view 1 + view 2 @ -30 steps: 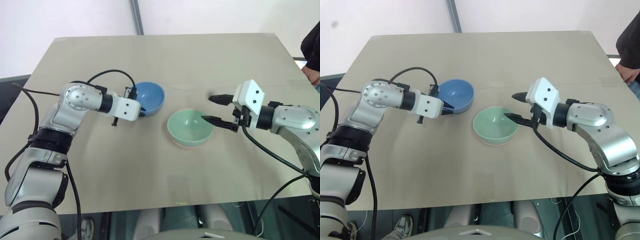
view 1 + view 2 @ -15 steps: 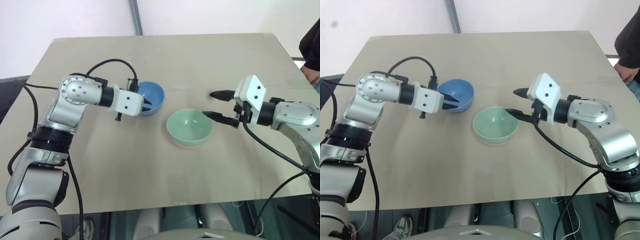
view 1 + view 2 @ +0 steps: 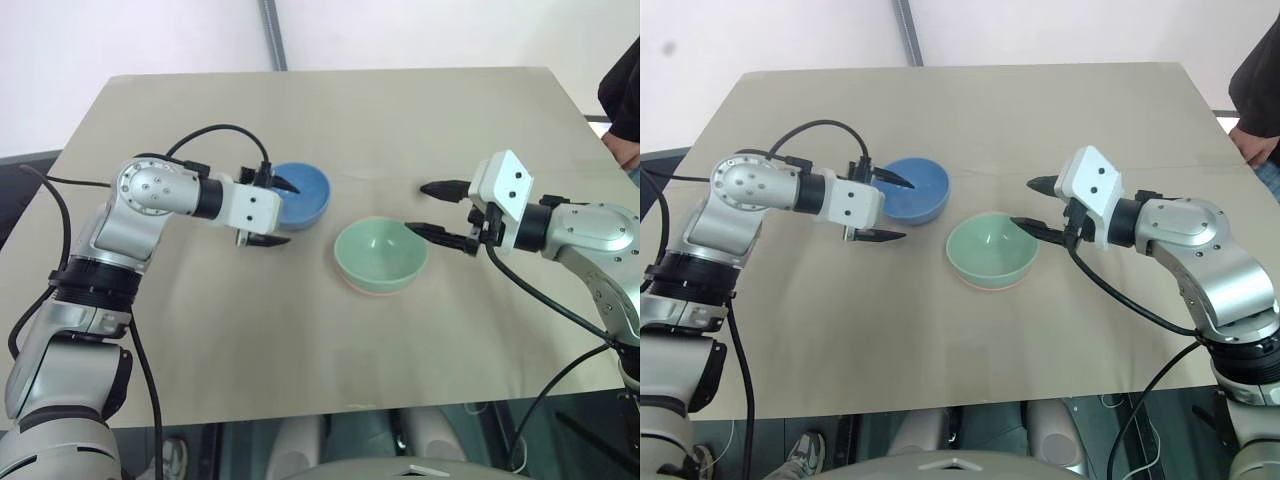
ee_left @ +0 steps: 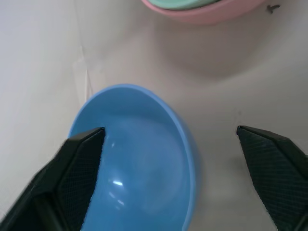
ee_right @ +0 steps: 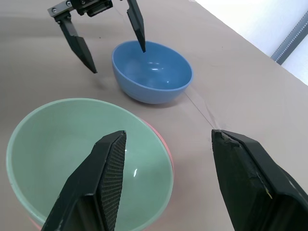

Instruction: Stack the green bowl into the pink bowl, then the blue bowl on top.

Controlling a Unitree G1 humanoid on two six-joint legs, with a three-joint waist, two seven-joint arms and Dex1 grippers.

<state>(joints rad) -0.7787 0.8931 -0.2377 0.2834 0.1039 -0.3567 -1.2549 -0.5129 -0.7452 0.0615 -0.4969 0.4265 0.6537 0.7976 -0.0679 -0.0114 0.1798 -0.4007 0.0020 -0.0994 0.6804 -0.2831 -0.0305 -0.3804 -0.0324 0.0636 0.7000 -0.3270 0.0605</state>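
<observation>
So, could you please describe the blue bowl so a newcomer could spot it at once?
On the tan table, look left of the stacked pair. The blue bowl stands alone by the left gripper, the only sky-blue one and not nested.

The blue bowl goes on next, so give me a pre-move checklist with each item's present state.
1. Green bowl nested in pink bowl: ok.
2. Blue bowl upright on the table: ok.
3. Left claw open, one finger over the blue bowl's inside, one outside its wall: ok.
4. Blue bowl gripped: not ok, fingers apart from the wall.
5. Right claw open, holding nothing: ok.
6. Space over the stack free: not ok, the right claw's lower finger reaches over the green rim.
</observation>
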